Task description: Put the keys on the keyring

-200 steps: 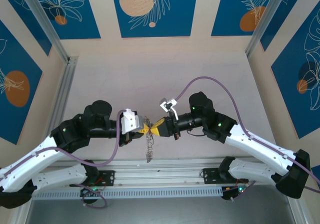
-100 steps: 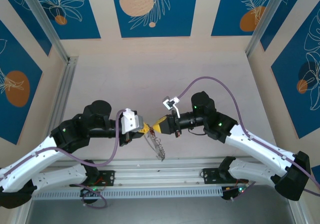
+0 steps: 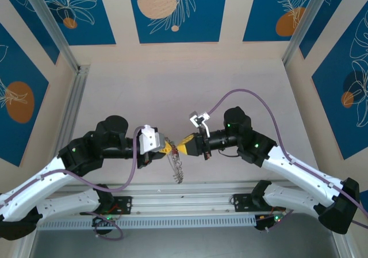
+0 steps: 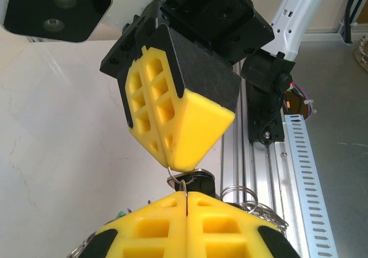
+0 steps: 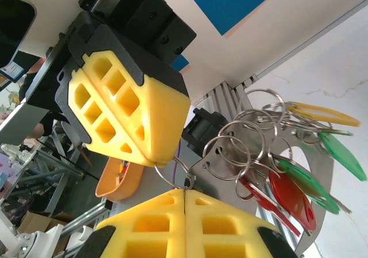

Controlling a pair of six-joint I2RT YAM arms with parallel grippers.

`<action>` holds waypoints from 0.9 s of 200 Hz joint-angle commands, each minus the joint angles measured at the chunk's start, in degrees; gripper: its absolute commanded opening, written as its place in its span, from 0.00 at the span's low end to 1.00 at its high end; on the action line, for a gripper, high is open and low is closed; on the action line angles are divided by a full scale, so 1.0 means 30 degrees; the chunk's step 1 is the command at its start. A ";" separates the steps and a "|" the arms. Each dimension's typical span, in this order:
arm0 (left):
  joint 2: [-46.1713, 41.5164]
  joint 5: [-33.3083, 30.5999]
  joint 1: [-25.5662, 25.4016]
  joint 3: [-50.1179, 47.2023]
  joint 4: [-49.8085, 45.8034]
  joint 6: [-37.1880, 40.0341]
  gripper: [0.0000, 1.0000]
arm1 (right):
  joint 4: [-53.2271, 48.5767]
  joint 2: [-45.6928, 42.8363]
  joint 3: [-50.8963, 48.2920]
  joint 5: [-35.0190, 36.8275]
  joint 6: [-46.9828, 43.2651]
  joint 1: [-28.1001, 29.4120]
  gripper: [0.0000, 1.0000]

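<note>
Tip-to-tip contact near the middle of the near table edge: we are seeing the left gripper [image 3: 167,149] reaching in from the left and the right gripper [image 3: 182,146] reaching in from the right. Their yellow fingertips are meeting above the table [image 3: 190,91].

Left pincer: we are reading it as clenched, with the two yellow pads pressing together along one seam in the left wrist view.

Right pincer: likewise clenched, with its pads closing flat against each other in the right wrist view.

Between the two tips a small wire ring [image 5: 177,173] is showing. One side is running into the seam of the right fingers and the other side is disappearing under the tip of the left fingers, so we are recording both pincers as pinching this same ring.

The keyring [image 3: 177,169] is hanging just below the meeting point, off the table. It is dangling toward the near rail [image 3: 190,203], and from above we are seeing it nearly edge-on as a thin grey strand.

From the right wrist we are seeing a bunch of steel loops [image 5: 241,146] crowding just right of the pinched ring. The keys [image 5: 287,199] are fanning out to the right of the loops, with red, green and yellow heads overlapping one another.
</note>
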 commanded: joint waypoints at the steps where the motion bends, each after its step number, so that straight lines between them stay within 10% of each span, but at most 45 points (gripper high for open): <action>1: -0.0373 0.0374 -0.0221 -0.0004 0.1268 -0.0247 0.00 | -0.0158 0.0049 0.0006 -0.0604 -0.0305 0.0234 0.00; 180: -0.0611 0.0686 -0.0220 0.0170 0.1239 -0.0246 0.00 | -0.1498 -0.1500 -0.0121 0.0809 -0.1901 0.0322 0.00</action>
